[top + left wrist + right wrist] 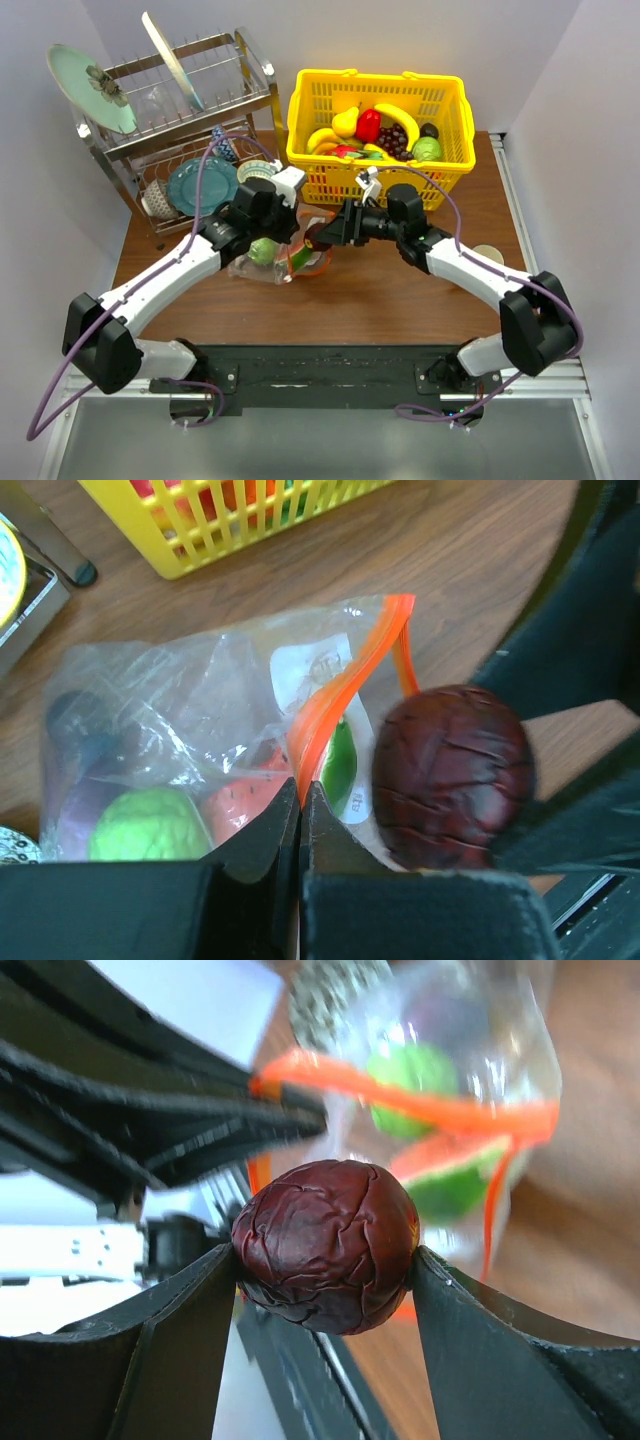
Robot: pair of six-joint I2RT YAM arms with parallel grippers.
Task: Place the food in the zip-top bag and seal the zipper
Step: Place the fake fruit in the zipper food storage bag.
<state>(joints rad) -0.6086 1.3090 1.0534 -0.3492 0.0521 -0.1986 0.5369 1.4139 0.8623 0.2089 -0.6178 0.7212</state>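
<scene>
The clear zip-top bag (200, 695) lies on the wooden table with food inside: a round green piece (150, 825), a red piece (245, 795) and a dark purple shape (85, 770). My left gripper (302, 790) is shut on the red-orange zipper (345, 690) and holds the bag's mouth up. My right gripper (325, 1260) is shut on a wrinkled dark red round fruit (325, 1245), held just in front of the bag's mouth (420, 1105). From above, both grippers meet at the bag (250, 268), the fruit (316, 238) between them.
A yellow lattice basket (330, 180) with more plastic fruit stands behind the grippers. A metal dish rack (180, 120) with plates stands at the back left. A small pale round object (487, 254) lies at the right edge of the table.
</scene>
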